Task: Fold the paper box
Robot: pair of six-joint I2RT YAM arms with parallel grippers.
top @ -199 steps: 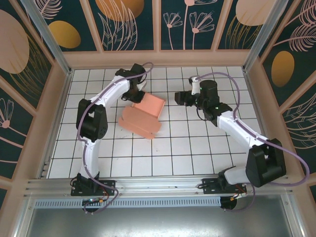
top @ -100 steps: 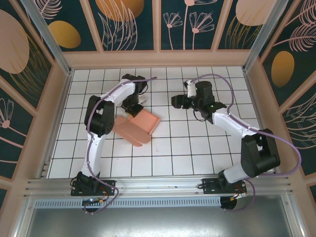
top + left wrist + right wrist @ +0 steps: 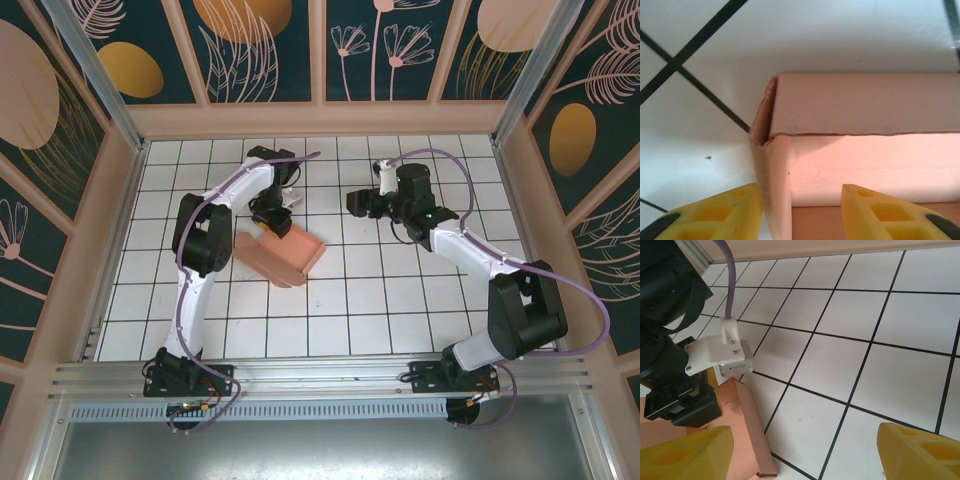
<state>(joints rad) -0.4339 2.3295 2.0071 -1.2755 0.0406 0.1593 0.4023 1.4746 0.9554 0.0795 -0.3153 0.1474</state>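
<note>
A: Grippers first: what is the left gripper (image 3: 268,225) up to?

B: It hangs over the eleven o'clock corner of the salmon-pink thin-card paper box (image 3: 285,255). Seen from its wrist, its blunt yellow plastic fingers (image 3: 715,215) stand spread, straddling the short upright side wall (image 3: 771,200) at that corner. The nine o'clock finger lies close against the card and the three o'clock one is clear of it. Nothing is pinched.

A: Why straddle it?

B: I judge it is placed to nip or steady that wall so the corner can be squared.

A: And the box?

B: It is on the white tiled table with black grid lines (image 3: 400,300), just at nine o'clock of the middle. Some walls are up, so I'd say it is partly formed, not finished.

A: The right gripper (image 3: 352,203)?

B: It is at two o'clock of the box, apart from it and facing it. Its jaws are wide and hold nothing. It is probably placed clear to give the other room, yet near enough to take the opposite side.
</note>
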